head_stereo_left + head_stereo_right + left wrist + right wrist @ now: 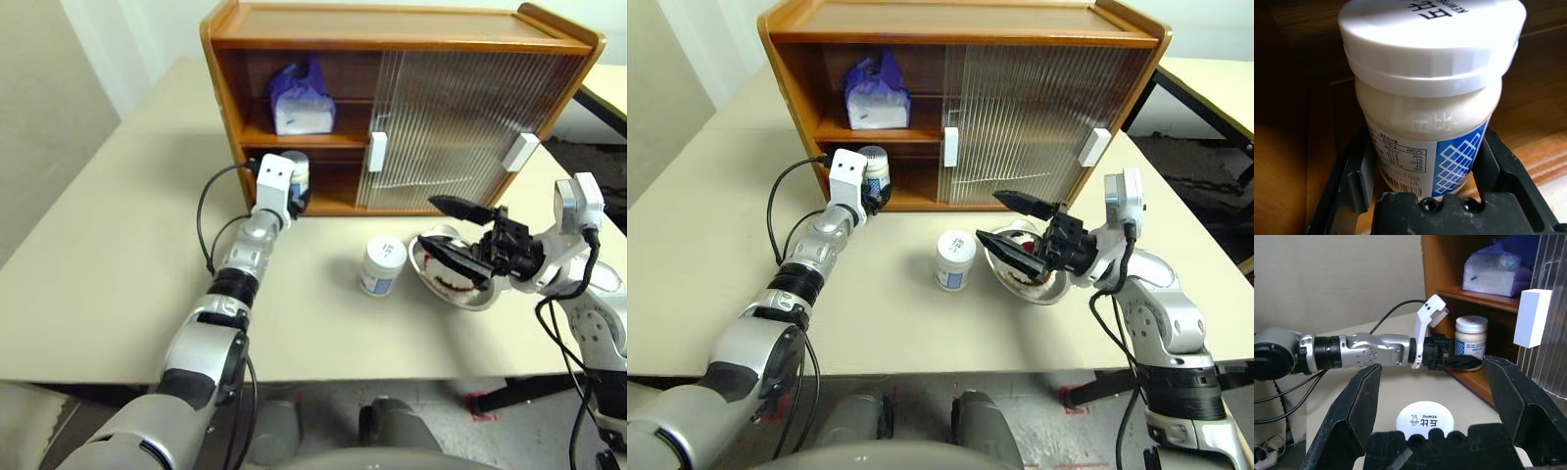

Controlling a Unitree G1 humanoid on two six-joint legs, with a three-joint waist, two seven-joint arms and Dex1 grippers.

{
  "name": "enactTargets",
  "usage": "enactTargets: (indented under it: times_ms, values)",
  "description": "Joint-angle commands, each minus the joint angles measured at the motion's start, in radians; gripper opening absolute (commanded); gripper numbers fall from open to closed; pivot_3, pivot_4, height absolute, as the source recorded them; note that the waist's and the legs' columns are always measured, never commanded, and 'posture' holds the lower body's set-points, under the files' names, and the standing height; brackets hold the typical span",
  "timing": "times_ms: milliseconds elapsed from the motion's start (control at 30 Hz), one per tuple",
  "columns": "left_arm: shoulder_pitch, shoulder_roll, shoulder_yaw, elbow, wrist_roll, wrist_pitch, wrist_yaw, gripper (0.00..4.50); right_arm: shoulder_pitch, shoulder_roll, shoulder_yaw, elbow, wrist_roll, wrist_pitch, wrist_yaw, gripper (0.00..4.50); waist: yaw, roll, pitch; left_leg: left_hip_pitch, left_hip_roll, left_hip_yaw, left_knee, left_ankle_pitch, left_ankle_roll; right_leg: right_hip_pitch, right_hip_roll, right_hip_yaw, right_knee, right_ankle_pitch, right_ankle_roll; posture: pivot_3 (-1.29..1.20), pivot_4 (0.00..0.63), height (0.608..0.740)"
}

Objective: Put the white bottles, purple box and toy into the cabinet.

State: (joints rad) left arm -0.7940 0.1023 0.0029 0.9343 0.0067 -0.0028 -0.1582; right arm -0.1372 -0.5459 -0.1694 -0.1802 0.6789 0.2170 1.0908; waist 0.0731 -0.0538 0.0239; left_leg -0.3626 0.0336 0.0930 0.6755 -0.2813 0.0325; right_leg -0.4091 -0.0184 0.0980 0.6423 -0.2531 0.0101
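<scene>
The left claw (874, 188), its black fingers closed on one short white plastic jar (874, 170), holds it at the orange-brown wooden cabinet's (803, 78) lower opening, apparently not yet set down, so releasing there comes next, while the right claw (453, 231) hangs wide open and empty.

A shiny steel bowl (472, 294) with something red and white inside sits on the pale beige table (108, 284), and grey floor (470, 431) shows beyond the table's edge.
</scene>
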Motion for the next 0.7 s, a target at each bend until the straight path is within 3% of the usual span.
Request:
enactTargets:
  times_ms: [33, 700]
  values:
    - [-0.049, -0.015, 0.008, 0.078, 0.003, -0.039, 0.009, 3.07, 0.006, -0.015, -0.012, -0.027, 0.007, 0.010, -0.006, 4.50, 0.000, 0.000, 0.000, 0.000, 0.000, 0.000, 0.000, 0.000, 0.000, 0.000, 0.000, 0.000, 0.000, 0.000, 0.000, 0.09, 0.000, 0.740]
    - [-0.171, -0.054, 0.012, 0.276, 0.018, -0.114, -0.003, 3.07, 0.041, -0.008, -0.006, -0.077, 0.019, 0.026, -0.033, 4.50, -0.003, 0.000, 0.000, -0.007, -0.001, -0.002, 0.005, 0.000, 0.000, -0.004, 0.000, -0.001, -0.001, 0.002, 0.002, 0.08, 0.000, 0.740]
